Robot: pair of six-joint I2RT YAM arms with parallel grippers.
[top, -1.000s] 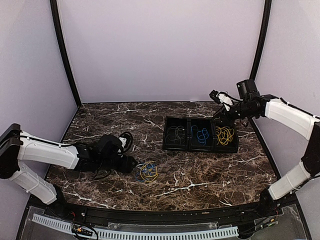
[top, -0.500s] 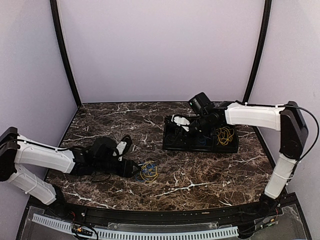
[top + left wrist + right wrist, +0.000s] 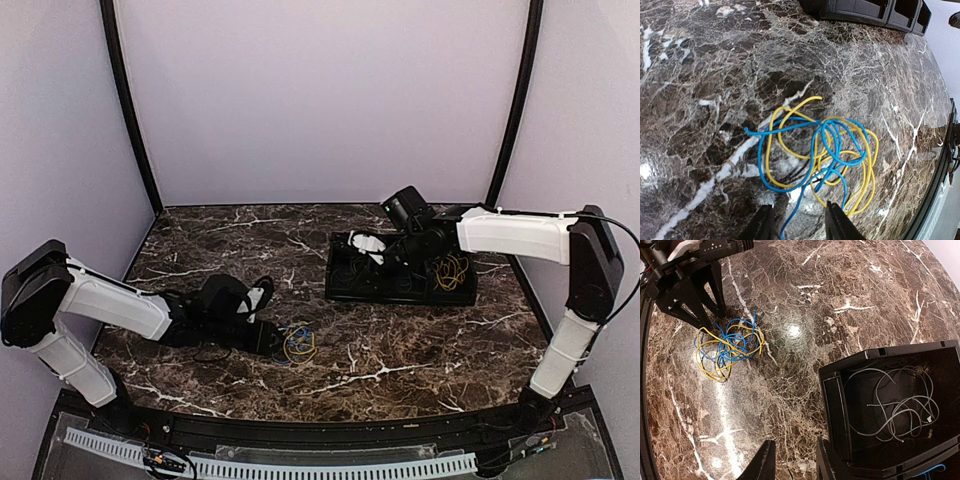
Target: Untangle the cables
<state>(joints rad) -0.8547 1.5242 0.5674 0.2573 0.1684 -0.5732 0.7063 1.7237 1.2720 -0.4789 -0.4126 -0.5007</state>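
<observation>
Cables [image 3: 822, 150] knotted on the surface [image 3: 700, 60]; my left jaws straddle the blue strand [image 3: 795, 210], unclenched; right jaws parted, empty. I'd pinch next.

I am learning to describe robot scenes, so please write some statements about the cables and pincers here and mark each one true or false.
1. The blue and yellow cables lie tangled on the table. True.
2. The grey cables lie inside the black tray. True.
3. The right pincer holds a yellow cable. False: it is open and empty.
4. The left pincer hangs over the tray. False: it is at the tangle, and a blue strand runs between its jaws.
</observation>
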